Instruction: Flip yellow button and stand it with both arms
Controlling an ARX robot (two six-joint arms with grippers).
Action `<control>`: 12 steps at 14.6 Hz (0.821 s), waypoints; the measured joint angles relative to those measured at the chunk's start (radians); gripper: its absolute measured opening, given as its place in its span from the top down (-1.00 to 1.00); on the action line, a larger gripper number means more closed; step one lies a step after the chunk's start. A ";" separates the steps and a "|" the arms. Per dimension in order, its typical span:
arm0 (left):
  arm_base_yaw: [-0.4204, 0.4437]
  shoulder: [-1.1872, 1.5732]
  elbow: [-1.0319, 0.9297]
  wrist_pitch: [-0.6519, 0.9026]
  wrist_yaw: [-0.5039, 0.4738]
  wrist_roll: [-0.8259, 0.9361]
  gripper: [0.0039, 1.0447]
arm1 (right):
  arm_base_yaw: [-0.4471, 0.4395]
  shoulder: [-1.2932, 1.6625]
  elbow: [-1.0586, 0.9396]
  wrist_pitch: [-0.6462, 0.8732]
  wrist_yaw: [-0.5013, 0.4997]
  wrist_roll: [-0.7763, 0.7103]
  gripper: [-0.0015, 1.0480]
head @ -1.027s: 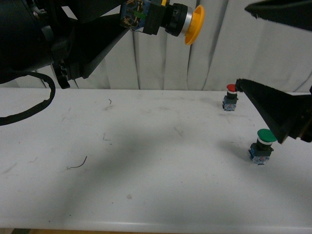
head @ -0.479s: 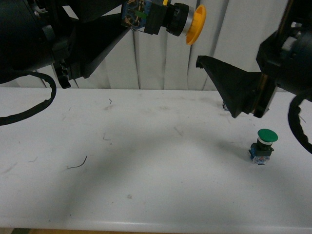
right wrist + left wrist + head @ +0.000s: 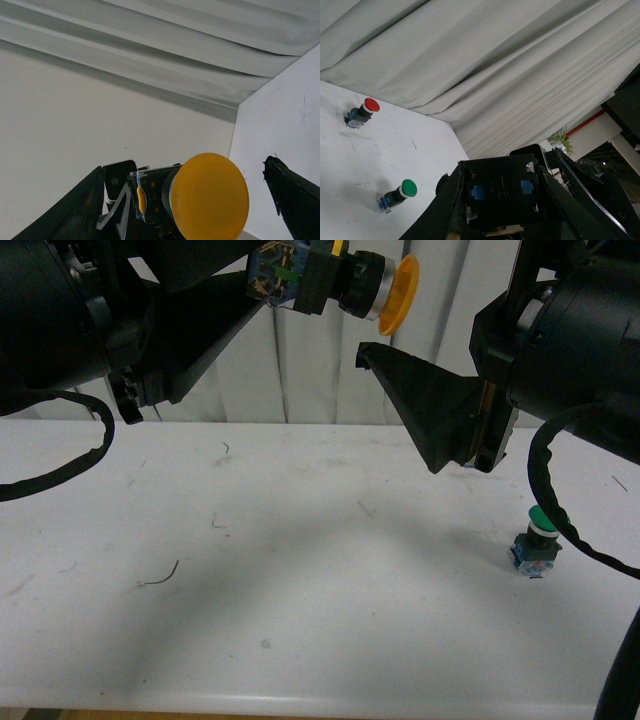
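pale curtain hangs behind your white worktop. the yellow button is up in the air, well above the worktop. it lies sideways with its cap toward your right arm.

your left arm reaches in from the upper left, and your left jaws are clamped on the button's contact-block end. in the left wrist view the block sits tight between the two fingers.

your right jaws are spread wide and hold nothing. in the front view the lower finger points its tip just under the cap, with a gap showing. in the right wrist view the cap faces the camera, beside that finger.

the green button stands cap up on the worktop at the right, partly behind the right arm's cable. the red button shows only in the left wrist view. it is on the worktop near the curtain, well apart from the green button.
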 joint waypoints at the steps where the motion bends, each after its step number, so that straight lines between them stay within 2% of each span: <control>1: 0.000 0.000 -0.002 0.000 -0.001 0.002 0.33 | 0.000 0.000 0.000 0.000 0.000 -0.001 -0.76; 5: 0.001 -0.005 -0.007 -0.001 -0.004 0.003 0.33 | 0.000 0.014 0.003 -0.002 0.004 -0.001 0.17; 6: 0.006 -0.005 -0.010 0.000 -0.002 -0.009 0.34 | 0.000 0.016 0.005 0.002 0.005 -0.001 0.30; 9: 0.012 -0.007 -0.011 0.000 0.001 -0.012 0.30 | 0.001 0.014 0.005 0.001 0.005 -0.011 0.30; 11: 0.022 -0.051 -0.021 -0.001 0.003 -0.011 -0.31 | -0.002 0.008 0.004 0.000 0.004 -0.029 0.30; 12: 0.028 -0.073 -0.023 0.000 0.002 -0.009 -0.52 | -0.005 0.004 0.004 -0.001 0.003 -0.032 0.30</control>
